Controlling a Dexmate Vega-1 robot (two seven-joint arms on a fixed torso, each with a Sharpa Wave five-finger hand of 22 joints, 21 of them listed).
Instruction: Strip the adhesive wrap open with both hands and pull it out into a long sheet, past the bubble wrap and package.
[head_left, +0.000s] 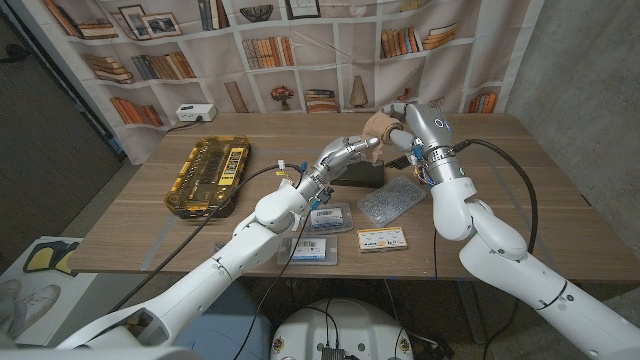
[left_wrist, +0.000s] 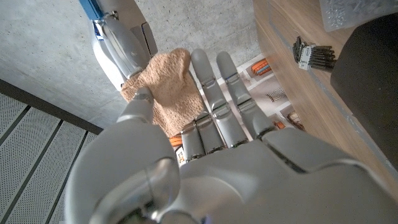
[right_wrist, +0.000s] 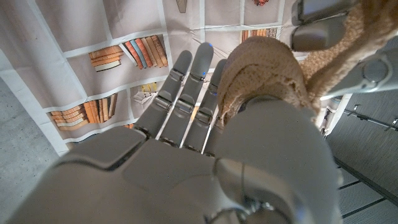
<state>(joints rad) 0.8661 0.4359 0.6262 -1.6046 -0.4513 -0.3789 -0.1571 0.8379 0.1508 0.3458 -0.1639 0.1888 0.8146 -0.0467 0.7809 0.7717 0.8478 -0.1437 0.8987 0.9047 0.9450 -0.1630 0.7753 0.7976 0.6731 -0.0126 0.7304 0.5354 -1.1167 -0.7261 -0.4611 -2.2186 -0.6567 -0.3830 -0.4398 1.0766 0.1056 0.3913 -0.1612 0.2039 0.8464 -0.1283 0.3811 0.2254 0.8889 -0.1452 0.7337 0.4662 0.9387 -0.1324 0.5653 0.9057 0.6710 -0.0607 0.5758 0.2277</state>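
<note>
The tan adhesive wrap is held up above the table's back middle, between my two hands. My right hand grips the roll, thumb over it and fingers stretched out alongside. My left hand reaches up from the left and pinches the wrap's loose end between thumb and fingers. Only a short piece is out; the hands nearly touch. Below them lie the black package and the clear bubble wrap.
A yellow organiser case lies at the left and a white socket box at the back left. Several small labelled packets lie near the front edge. Hex keys lie beside the black package.
</note>
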